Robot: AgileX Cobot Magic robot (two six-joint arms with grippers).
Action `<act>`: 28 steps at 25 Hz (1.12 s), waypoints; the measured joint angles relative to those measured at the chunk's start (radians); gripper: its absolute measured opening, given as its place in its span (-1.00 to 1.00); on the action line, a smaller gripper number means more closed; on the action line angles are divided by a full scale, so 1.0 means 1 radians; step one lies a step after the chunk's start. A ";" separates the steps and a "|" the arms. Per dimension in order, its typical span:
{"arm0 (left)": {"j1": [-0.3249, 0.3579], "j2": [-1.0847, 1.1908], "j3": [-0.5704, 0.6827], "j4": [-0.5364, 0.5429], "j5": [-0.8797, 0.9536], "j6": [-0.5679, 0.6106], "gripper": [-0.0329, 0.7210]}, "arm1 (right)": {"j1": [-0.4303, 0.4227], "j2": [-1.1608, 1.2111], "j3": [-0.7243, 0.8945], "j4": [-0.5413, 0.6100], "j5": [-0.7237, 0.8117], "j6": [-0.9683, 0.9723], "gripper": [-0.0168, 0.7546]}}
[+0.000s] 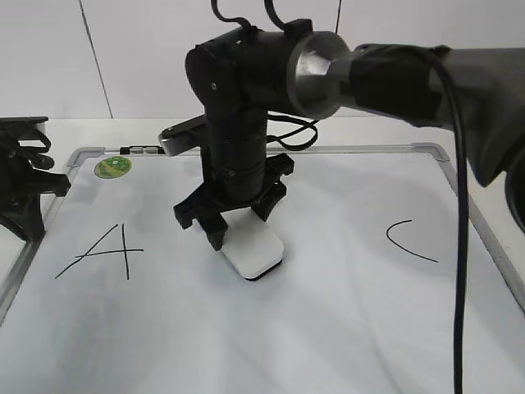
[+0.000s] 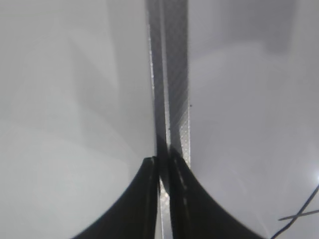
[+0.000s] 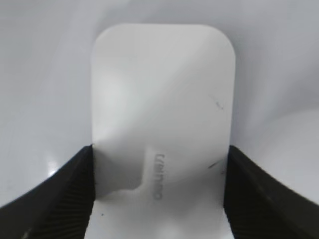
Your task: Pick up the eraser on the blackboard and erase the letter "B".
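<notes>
Exterior view showed the left pincer [image 1: 29, 185] parked at the far left edge of the blackboard [image 1: 344, 328], black and folded low over the silver-grey frame. Just to its right, near the top left corner, sat a small round green sticker [image 1: 112, 167], and below that the hand-drawn letter "A" [image 1: 102, 253]. No "B" could be made out between the "A" and the "C"; the middle of the board around the eraser read as plain white. At the centre the right arm [image 1: 246, 90] reached in from the upper right and turned straight down, its wrist upright and blocking the board behind it. The right pincer [image 1: 238, 223] pointed at the surface, one finger on each long side of the eraser [image 1: 254, 250], which lay flat on the board with its thin dark underside showing at the near edge. Further right stood the letter "C" [image 1: 408, 240], with a black cable [image 1: 461, 246] hanging just to the right of it.

In the left wrist view the left pincer [image 2: 164, 199] was all but closed, with only a thin slit between the fingers and nothing in it, the board's frame [image 2: 172, 74] running beneath.

In the right wrist view the right pincer [image 3: 158, 194] was closed onto the eraser [image 3: 162, 99], both ribbed pads touching its sides.
</notes>
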 joint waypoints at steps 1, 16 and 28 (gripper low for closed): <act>0.000 0.000 0.000 0.000 0.000 0.000 -0.84 | -0.007 0.000 0.000 -0.003 0.000 0.003 0.52; 0.000 0.000 0.000 0.000 0.000 0.000 -0.84 | 0.088 0.002 0.000 0.161 -0.001 -0.055 0.52; 0.000 0.000 0.000 0.000 0.000 0.002 -0.84 | 0.032 0.003 0.000 0.147 -0.001 -0.054 0.52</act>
